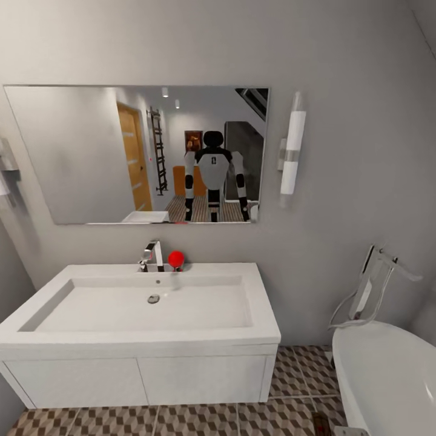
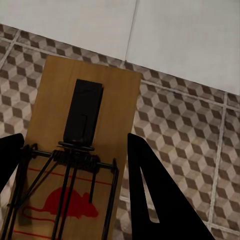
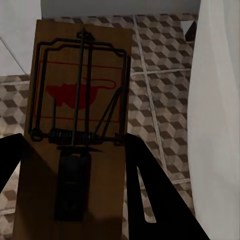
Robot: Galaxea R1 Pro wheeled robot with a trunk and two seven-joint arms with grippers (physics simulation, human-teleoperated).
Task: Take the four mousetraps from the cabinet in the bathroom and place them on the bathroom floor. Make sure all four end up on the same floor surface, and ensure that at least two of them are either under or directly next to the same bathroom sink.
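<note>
Two traps held, one in left jaws (image 2: 70,165), one in right jaws (image 3: 75,165); lower both flat onto floor (image 1: 290,381) beside sink (image 1: 139,303).

Two mousetraps (one (image 2: 80,150) at the left wrist, another (image 3: 77,125) at the right), one sink (image 1: 36,330), one mirror (image 1: 72,151).

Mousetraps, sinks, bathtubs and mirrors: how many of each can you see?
Mousetraps: 2, one between the left gripper's fingers, one between the right gripper's fingers
Sinks: 1
Bathtubs: 1
Mirrors: 1
Total: 5
</note>
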